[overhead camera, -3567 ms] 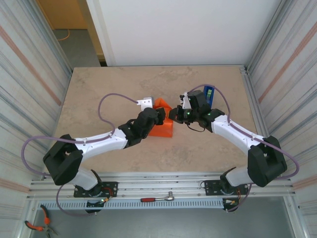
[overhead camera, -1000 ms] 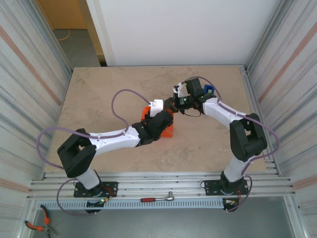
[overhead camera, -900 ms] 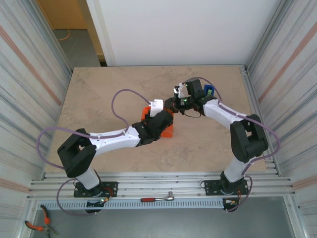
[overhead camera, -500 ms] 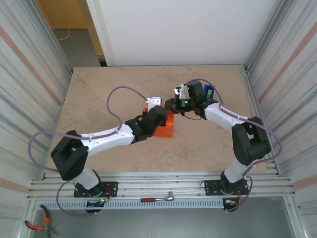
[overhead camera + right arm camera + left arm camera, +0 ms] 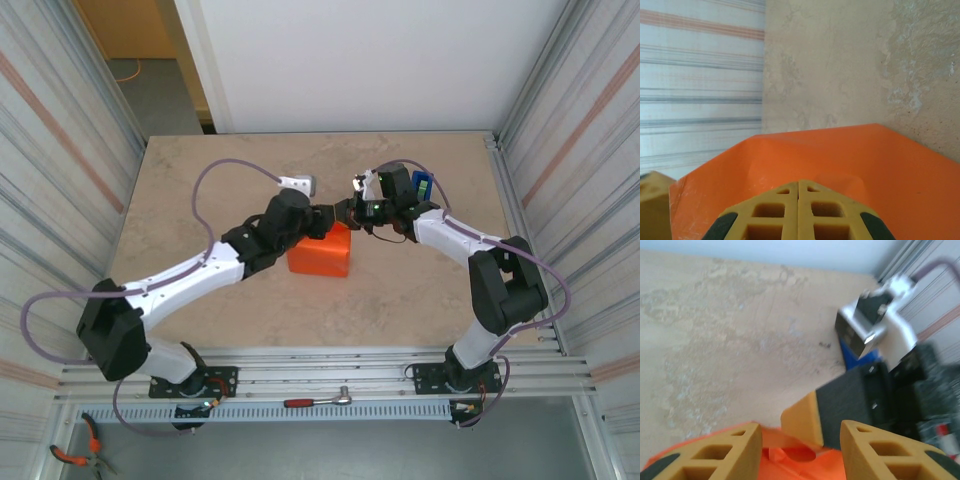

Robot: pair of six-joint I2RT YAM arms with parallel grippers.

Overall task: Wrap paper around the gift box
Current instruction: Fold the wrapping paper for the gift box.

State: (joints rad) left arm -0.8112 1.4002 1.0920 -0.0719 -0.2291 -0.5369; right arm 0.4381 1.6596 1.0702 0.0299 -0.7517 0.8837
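The gift box (image 5: 320,252) lies mid-table, covered in the bright orange paper (image 5: 850,155). My right gripper (image 5: 343,214) is shut, its joined fingertips (image 5: 798,184) pressing down on the paper at the box's far right corner. My left gripper (image 5: 322,217) hovers at the box's far edge, open, with nothing held. In the left wrist view its two fingers (image 5: 715,455) stand apart over a folded flap of paper (image 5: 790,462). The right gripper's tip (image 5: 802,420) rests on that flap just beyond them.
A blue tape dispenser (image 5: 421,186) stands behind the right wrist, to the right of the box. The beige marbled tabletop (image 5: 200,190) stretches out to the left and in front of the box. Striped fabric curtains (image 5: 60,200) close in both sides.
My left arm has risen a little, and its jaws have widened slightly. The right gripper has stayed pressed on the paper.
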